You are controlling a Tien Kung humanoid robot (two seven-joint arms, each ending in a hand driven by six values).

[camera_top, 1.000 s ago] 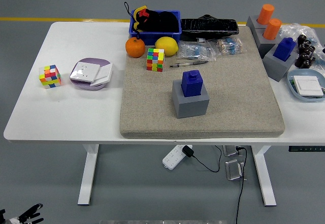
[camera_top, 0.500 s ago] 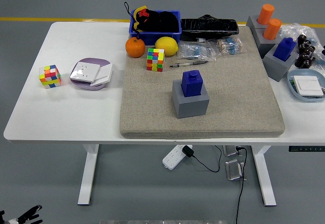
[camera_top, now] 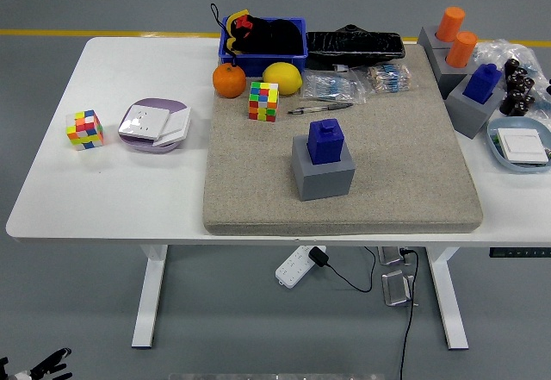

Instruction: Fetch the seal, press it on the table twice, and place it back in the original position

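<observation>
While the blue block-shaped seal (camera_top: 327,141) sits upright in its grey cube holder (camera_top: 323,173) near the middle of the beige felt mat (camera_top: 258,199), neither arm reaches over the white table (camera_top: 112,190). Only part of the left hand (camera_top: 43,368) shows, low in the bottom-left corner below the table's edge, its thin black-and-white fingers spread and holding nothing. The right hand is out of view, so its fingers cannot be judged. Behind the seal lie a pen (camera_top: 318,109), a colourful puzzle cube (camera_top: 263,101), an orange (camera_top: 228,80) and a yellow lemon (camera_top: 281,78). A 2nd puzzle cube (camera_top: 84,129) rests near the table's left side.
</observation>
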